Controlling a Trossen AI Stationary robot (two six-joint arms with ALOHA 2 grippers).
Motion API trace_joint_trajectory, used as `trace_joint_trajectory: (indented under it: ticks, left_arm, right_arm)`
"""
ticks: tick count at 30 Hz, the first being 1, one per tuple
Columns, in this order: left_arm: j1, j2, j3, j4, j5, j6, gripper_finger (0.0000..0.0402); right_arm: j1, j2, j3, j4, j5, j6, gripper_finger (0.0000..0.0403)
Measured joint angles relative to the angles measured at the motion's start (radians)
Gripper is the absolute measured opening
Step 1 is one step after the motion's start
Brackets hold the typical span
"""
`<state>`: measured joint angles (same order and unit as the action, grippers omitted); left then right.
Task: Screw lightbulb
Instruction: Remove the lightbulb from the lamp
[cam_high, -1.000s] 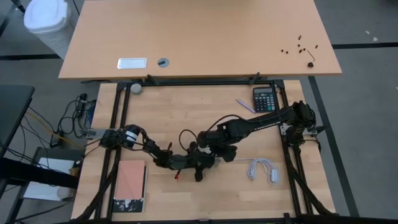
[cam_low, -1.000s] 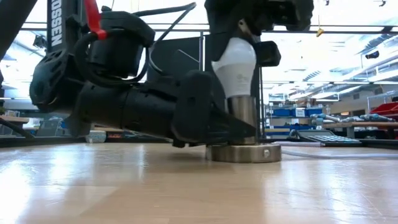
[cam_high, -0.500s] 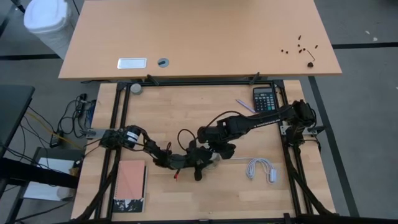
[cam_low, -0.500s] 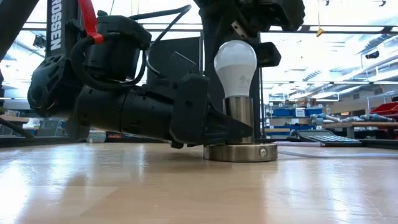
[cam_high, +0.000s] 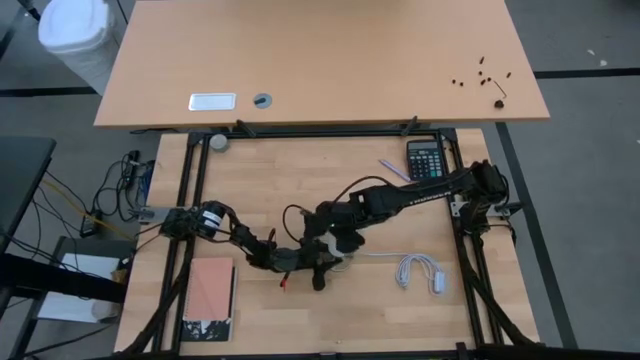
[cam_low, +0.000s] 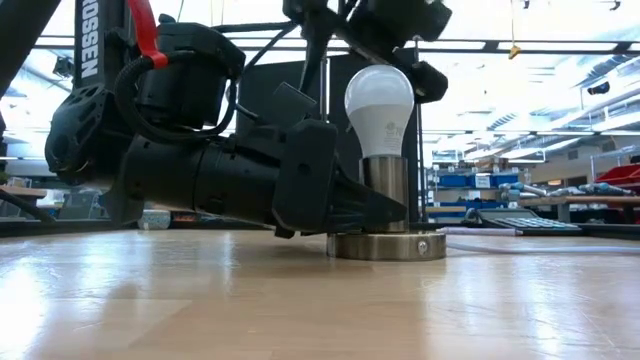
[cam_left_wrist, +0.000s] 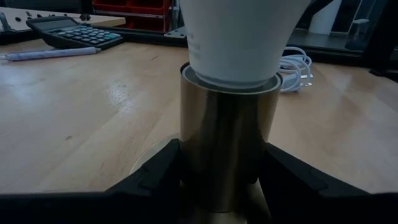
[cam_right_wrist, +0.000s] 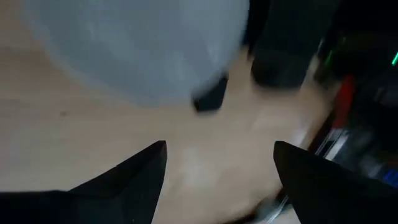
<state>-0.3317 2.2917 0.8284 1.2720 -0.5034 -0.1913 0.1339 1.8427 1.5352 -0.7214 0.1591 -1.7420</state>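
The white lightbulb (cam_low: 379, 100) stands upright with its base in the brass socket (cam_low: 388, 190), whose round foot (cam_low: 386, 246) rests on the wooden table. My left gripper (cam_left_wrist: 227, 190) lies low and level along the table and is shut on the socket's cylinder (cam_left_wrist: 227, 137), under the lightbulb (cam_left_wrist: 239, 37). My right gripper (cam_low: 372, 28) hangs just above the lightbulb, open and touching nothing. In its wrist view the lightbulb (cam_right_wrist: 137, 50) is a blur beyond the spread fingers (cam_right_wrist: 134, 180). From above, both grippers meet near the table's middle (cam_high: 335, 250). My left gripper pinches the socket's upright brass cylinder (cam_left_wrist: 186, 162) between its two fingers (cam_left_wrist: 152, 180), one on each side, low on the cylinder near the foot. The fingers come in level from the table's left. The socket stands upright, its foot on the table.
A calculator (cam_high: 427, 160) and a pen (cam_high: 393, 170) lie at the far right. A coiled white cable (cam_high: 420, 272) lies right of the socket. A pink notebook (cam_high: 210, 295) lies at the near left. A second table (cam_high: 320, 60) stands beyond.
My right gripper has come up off the lightbulb's globe, rolled about its wrist and drifted a little toward the table's left. The lightbulb's top, covered by the gripper a second ago, now stands free and upright in the socket. My left gripper has kept its hold.
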Motion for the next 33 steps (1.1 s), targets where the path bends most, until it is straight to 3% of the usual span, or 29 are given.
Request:
trace_joint_trajectory:
  ticks: [3, 14, 18, 26, 33]
  left_arm:
    - [0.000, 0.000, 0.000, 0.001, 0.000, 0.000, 0.0189]
    - [-0.002, 0.000, 0.000, 0.000, 0.000, 0.000, 0.0189]
    - [-0.002, 0.000, 0.000, 0.003, 0.000, 0.000, 0.0189]
    - [-0.002, 0.000, -0.001, 0.008, 0.000, 0.000, 0.0189]
    - [-0.003, 0.001, -0.002, 0.026, 0.003, 0.000, 0.0189]
  right_arm:
    - [-0.020, 0.000, 0.000, -0.016, 0.058, 0.105, 0.0305]
    - [-0.048, 0.000, -0.002, -0.312, 0.059, 0.593, 0.0305]
    - [-0.028, 0.000, -0.002, -0.398, 0.058, 0.890, 0.0305]
    - [0.002, 0.000, -0.002, -0.404, 0.056, 1.604, 0.0305]
    - [0.021, 0.000, -0.002, -0.398, -0.008, 2.032, 0.0305]
